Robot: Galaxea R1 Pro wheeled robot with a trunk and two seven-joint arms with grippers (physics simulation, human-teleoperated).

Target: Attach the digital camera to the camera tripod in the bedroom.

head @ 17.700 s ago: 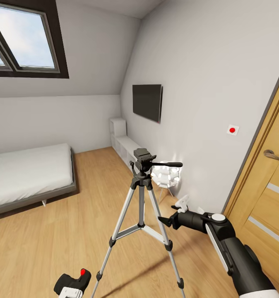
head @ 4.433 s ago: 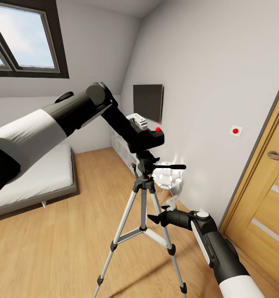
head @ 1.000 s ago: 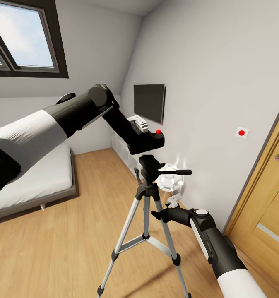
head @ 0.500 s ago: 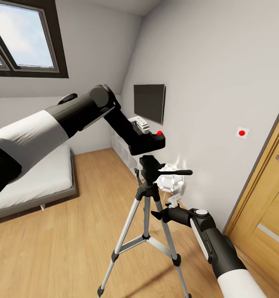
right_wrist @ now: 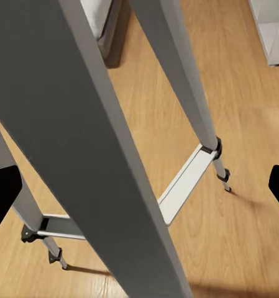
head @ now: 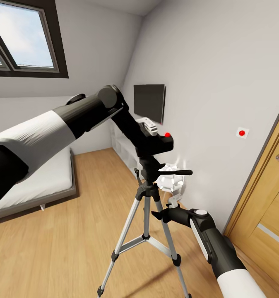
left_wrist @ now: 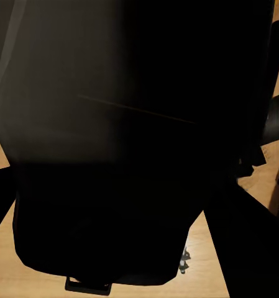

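So in that last half second I swung my left claw point(head: 156, 138) over and down, and the digital camera point(head: 159, 143) it was pinching went from hovering a bit off to one side to sitting right on the black head of the camera tripod point(head: 147, 194). Looked like contact, though I couldn't tell if it had actually seated, so I'd guess the attach step was about finished. My right claw point(head: 169, 207) hung near a tripod leg, fingers spread, holding nothing. Left wrist view was basically just dark camera body.
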